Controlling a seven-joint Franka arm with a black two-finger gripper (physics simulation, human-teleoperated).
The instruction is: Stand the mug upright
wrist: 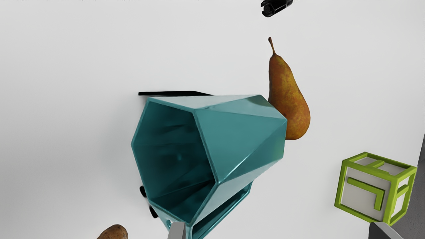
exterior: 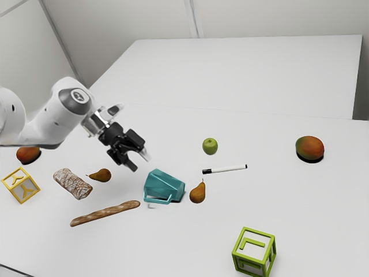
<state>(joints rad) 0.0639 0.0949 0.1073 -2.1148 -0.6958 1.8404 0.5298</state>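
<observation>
The teal faceted mug (exterior: 165,184) lies on its side on the table in the exterior view, its handle toward that view's bottom. My gripper (exterior: 140,161) hangs above the table, just to the exterior view's upper left of the mug, and is not touching it. In the wrist view the mug (wrist: 239,142) shows its dark hollow mouth, with the handle low, near one fingertip. The gripper (wrist: 277,230) stands open there, its two fingertips wide apart with nothing held between them.
A pear (exterior: 197,191) lies close by the mug's base end. A baguette (exterior: 105,213), second pear (exterior: 101,175) and bread loaf (exterior: 73,183) lie to the exterior view's left. Beyond are a marker (exterior: 226,169), green apple (exterior: 210,146) and mango, and in front is a green block (exterior: 254,252).
</observation>
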